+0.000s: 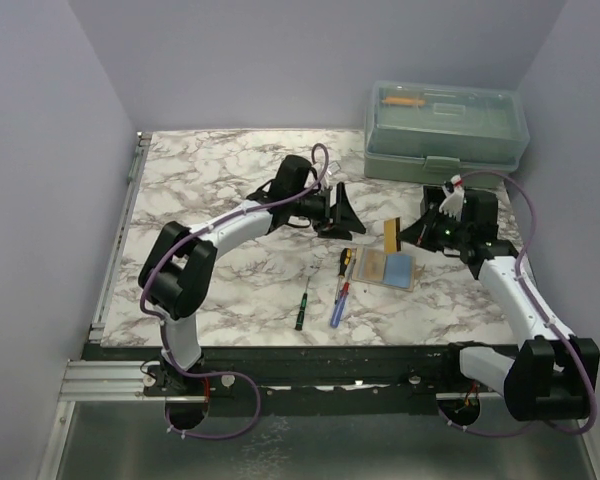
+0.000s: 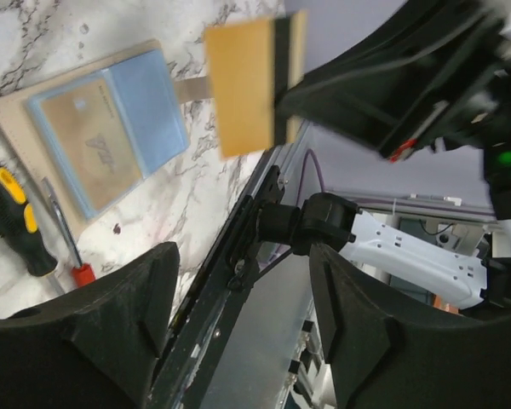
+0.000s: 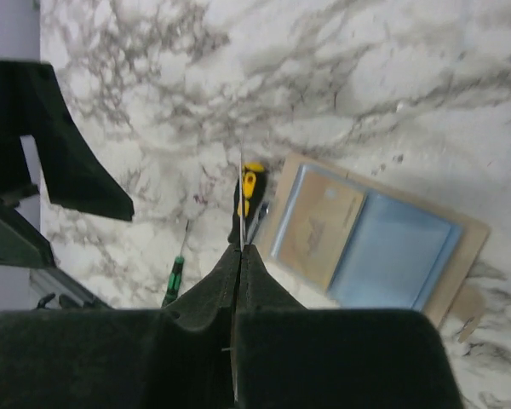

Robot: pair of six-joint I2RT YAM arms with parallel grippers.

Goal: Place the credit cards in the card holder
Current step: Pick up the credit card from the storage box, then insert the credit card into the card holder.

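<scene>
The card holder [image 1: 388, 268] lies open and flat on the marble table, tan at its rim with blue pockets inside. One tan credit card [image 2: 89, 145] sits in a pocket [image 3: 319, 226]. My right gripper [image 1: 412, 235] is shut on a second, orange-tan credit card [image 2: 247, 85] with a dark stripe, held upright just above the holder's far edge. The right wrist view shows that card edge-on [image 3: 240, 192] between the shut fingers [image 3: 240, 251]. My left gripper [image 1: 345, 212] hovers left of the held card, open [image 2: 243, 281] and with nothing in it.
Beside the holder's left edge lie a yellow-black screwdriver [image 1: 347, 260], a red-blue screwdriver [image 1: 338, 305] and a green screwdriver [image 1: 302, 305]. A translucent green toolbox [image 1: 445, 130] stands at the back right. The table's near edge [image 1: 310, 360] runs just below the tools.
</scene>
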